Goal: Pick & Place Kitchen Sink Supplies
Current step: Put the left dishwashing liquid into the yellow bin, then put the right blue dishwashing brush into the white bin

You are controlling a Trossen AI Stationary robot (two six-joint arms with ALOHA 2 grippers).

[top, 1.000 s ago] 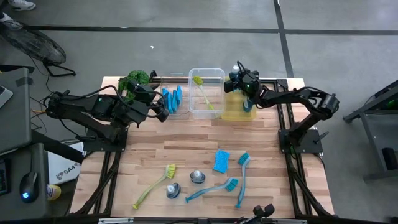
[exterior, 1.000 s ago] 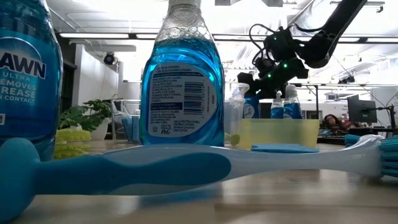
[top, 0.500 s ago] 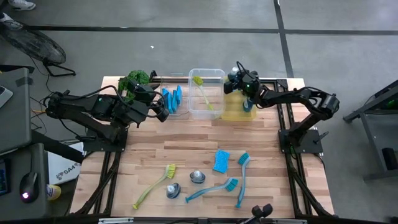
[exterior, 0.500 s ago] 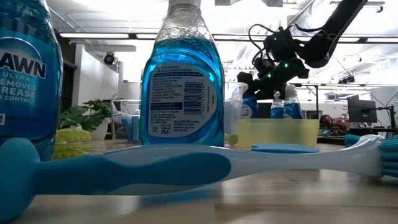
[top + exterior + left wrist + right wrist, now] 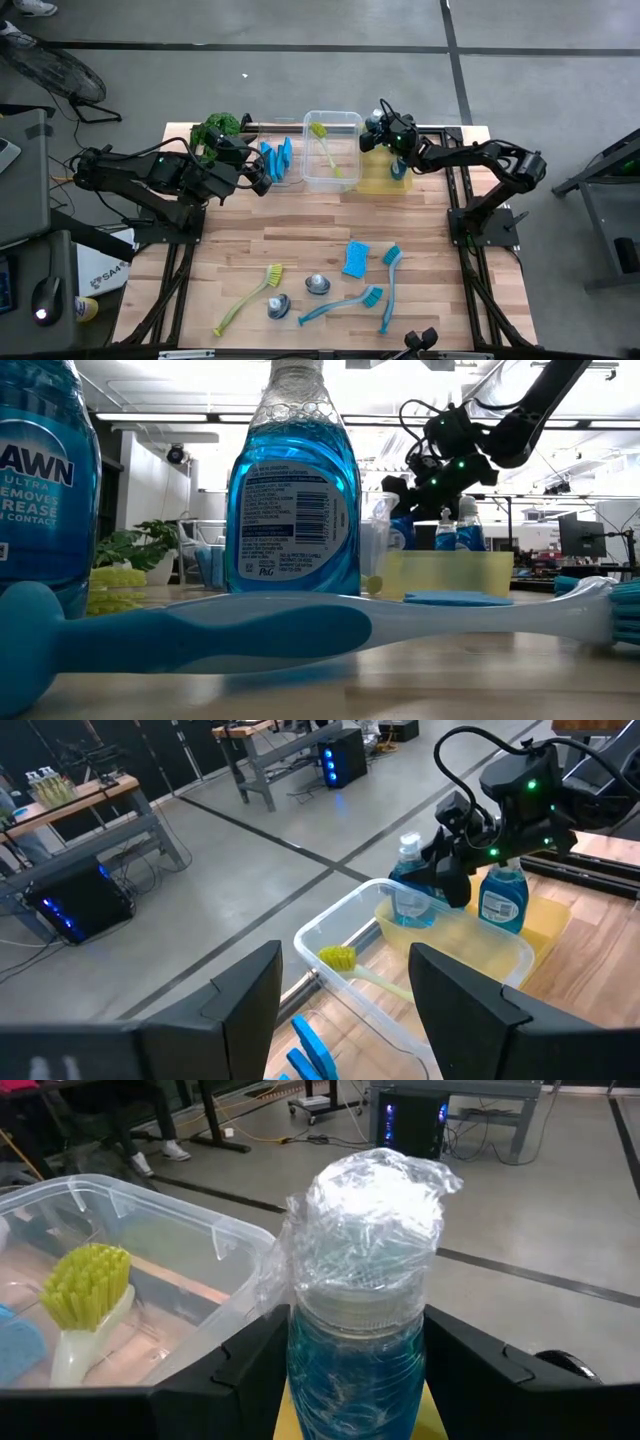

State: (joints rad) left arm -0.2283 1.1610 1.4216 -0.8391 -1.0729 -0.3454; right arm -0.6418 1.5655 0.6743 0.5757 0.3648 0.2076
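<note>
1. Almost nothing has shifted since the earlier pictures: the left gripper (image 5: pixel 262 180) hangs as before near the blue sponges (image 5: pixel 277 160) standing in the left clear bin at the back of the desk (image 5: pixel 300 240). Its jaws stand apart and empty in the left wrist view.
2. Middle clear bin (image 5: pixel 332 150) holds one yellow-green brush (image 5: pixel 328 150), as it did earlier.
3. Right gripper (image 5: pixel 380 128) has moved only slightly, over the yellow bin (image 5: pixel 372 180). In the right wrist view its jaws bracket a blue bottle (image 5: pixel 362 1305) with a wrapped cap, and they look to have eased a little wider; whether they still press on it cannot be told. A second bottle (image 5: pixel 502 895) stands in the same bin.
4. Judged from this, the bottle is being set down and let go, so that placement looks nearly finished.
5. Near the front of the desk wait a yellow-green brush (image 5: pixel 247 297), two bottles (image 5: pixel 318 284), two blue brushes (image 5: pixel 340 305) and a sponge (image 5: pixel 356 258), so much sorting remains.
</note>
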